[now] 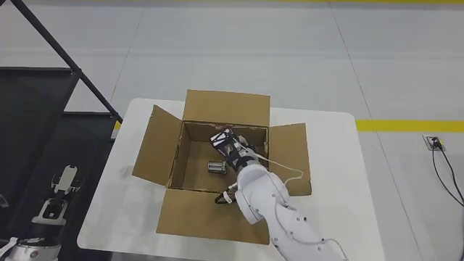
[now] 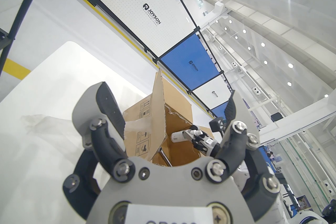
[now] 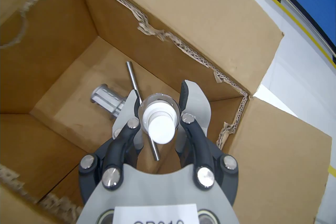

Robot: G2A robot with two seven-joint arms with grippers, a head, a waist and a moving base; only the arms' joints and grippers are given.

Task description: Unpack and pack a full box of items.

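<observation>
Right end effector [image 3: 160, 93] clamped on white-capped container [image 3: 160, 126] inside the open box [image 3: 183, 12]; left end effector [image 2: 168, 98] apart, holding nothing.

Container sits gripped on both sides between the pads, high in the box, over a metal rod [image 3: 132, 78] and near a ribbed metal spool [image 3: 105, 97], both lying on the box floor. Cannot tell from this whether the item is going in or coming out. Either way, judged best practice: travel straight up or down through the opening, well off the torn wall edges and side flaps; do not let the container drag the rod beneath it. Grip looks centred, so no regrasp seems needed. Left end effector waits off the table [image 1: 333, 188] edge, facing the box; best left there so the opening stays free.
</observation>
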